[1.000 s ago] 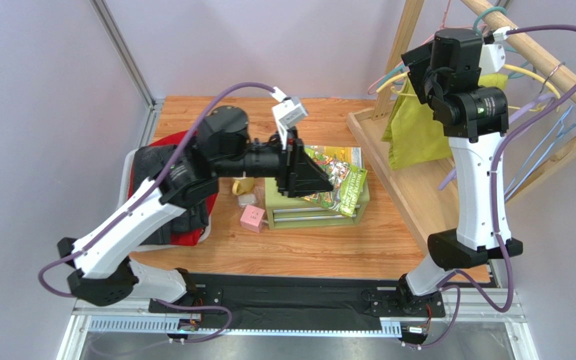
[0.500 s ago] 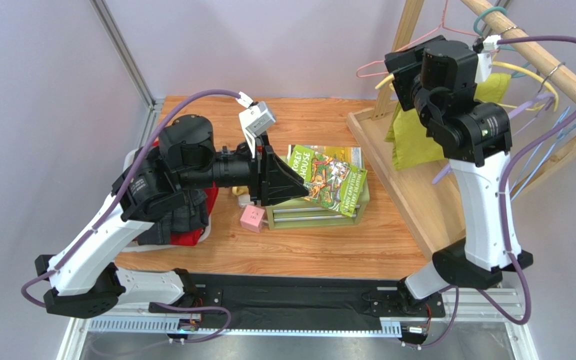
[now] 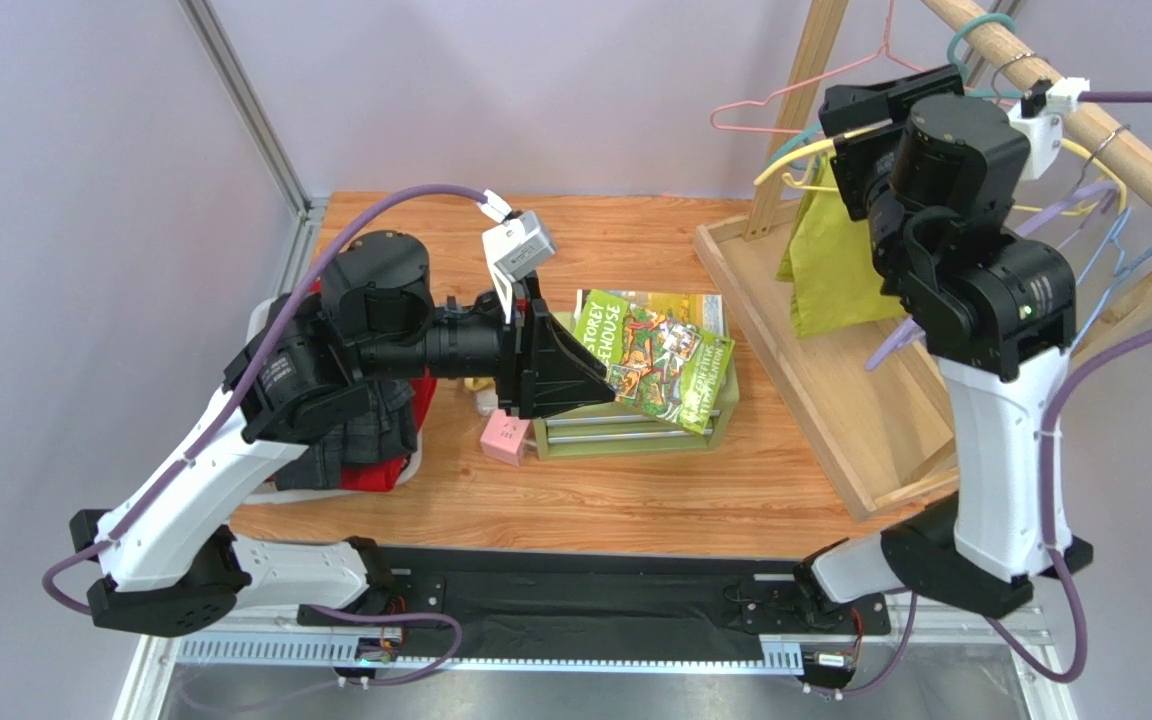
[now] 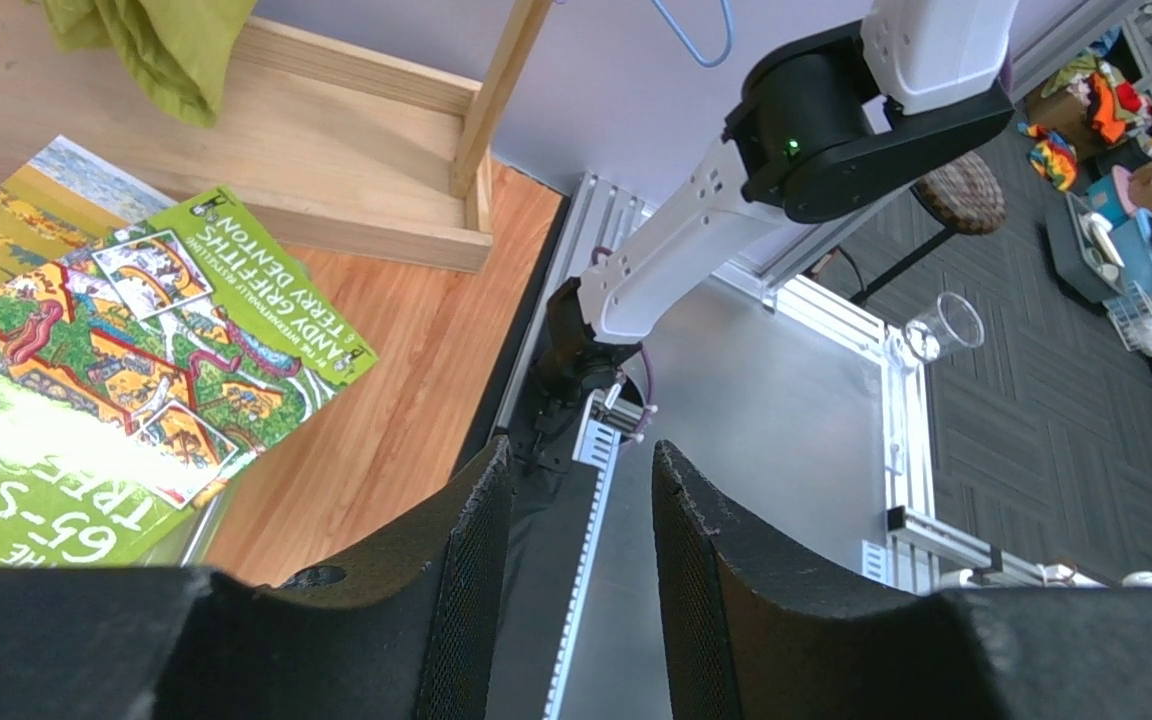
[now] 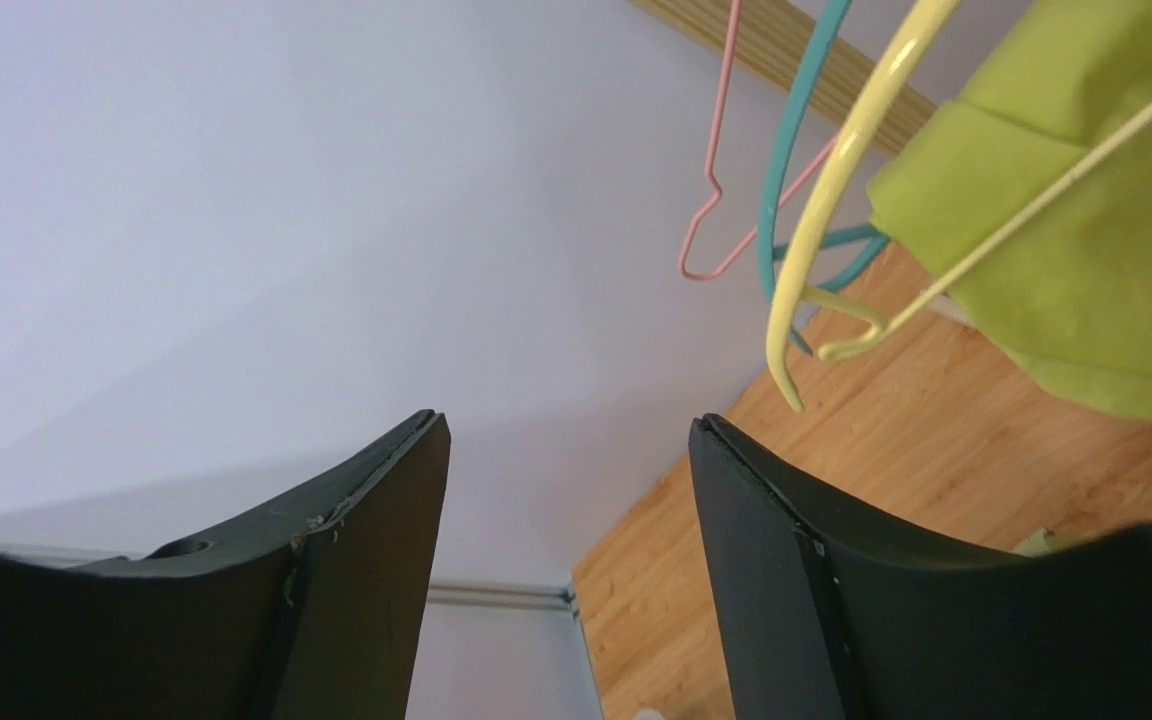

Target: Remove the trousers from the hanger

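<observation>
The yellow-green trousers (image 3: 838, 255) hang on a yellow hanger (image 3: 796, 152) from the wooden rail at the right. My right gripper (image 3: 842, 143) is raised beside the hanger's left end, apart from it. In the right wrist view its jaws (image 5: 567, 428) stand open and hold nothing, with the yellow hanger (image 5: 838, 180) and the trousers (image 5: 1093, 270) off to the right. My left gripper (image 3: 575, 368) hovers open and empty over a book, as the left wrist view (image 4: 579, 458) also shows. Red and black trousers (image 3: 372, 443) lie piled at the left under the left arm.
A colourful book (image 3: 657, 353) lies on a green box (image 3: 620, 432), with a pink cube (image 3: 504, 435) beside it. The wooden rack's base tray (image 3: 853, 420) fills the right side. Empty pink (image 3: 778, 108), teal (image 3: 980, 33) and blue (image 3: 1101, 285) hangers are on the rail.
My left arm drew back to the left, away from the book's far end. My right arm shifted right and rose, and the yellow-green trousers swung with their hanger.
</observation>
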Controlling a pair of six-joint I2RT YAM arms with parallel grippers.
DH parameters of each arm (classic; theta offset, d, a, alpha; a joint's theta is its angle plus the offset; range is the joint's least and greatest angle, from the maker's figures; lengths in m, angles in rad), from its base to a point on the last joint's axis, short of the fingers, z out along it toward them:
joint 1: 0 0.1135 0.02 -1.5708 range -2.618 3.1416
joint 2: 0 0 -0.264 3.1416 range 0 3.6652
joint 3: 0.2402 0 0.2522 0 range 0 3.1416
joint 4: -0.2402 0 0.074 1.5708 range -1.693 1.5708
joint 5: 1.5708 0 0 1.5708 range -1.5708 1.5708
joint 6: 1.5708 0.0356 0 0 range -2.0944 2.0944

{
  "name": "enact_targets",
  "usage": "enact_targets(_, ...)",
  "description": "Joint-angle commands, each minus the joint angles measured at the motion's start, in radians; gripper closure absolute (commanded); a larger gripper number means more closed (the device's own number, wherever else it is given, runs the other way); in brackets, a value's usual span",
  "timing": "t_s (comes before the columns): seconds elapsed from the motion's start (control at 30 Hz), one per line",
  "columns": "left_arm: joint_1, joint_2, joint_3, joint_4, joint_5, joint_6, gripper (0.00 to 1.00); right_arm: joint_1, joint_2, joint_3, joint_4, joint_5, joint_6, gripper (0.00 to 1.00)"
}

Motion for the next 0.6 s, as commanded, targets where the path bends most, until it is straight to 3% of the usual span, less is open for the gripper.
enact_targets(0.0, -0.001, -0.021, 0.023, -0.007, 0.021, 0.002, 0.54, 0.005, 0.126, 0.112, 0.087, 0.177, -0.016, 0.35)
enact_targets(0.23, 0.001, -0.075, -0.014, -0.013, -0.010, 0.001, 0.54, -0.021, 0.236, 0.212, 0.159, 0.286, -0.016, 0.36)
enact_targets(0.57, 0.013, -0.097, -0.029, -0.041, -0.002, 0.016, 0.53, -0.039, 0.201, 0.081, 0.128, 0.383, -0.008, 0.36)
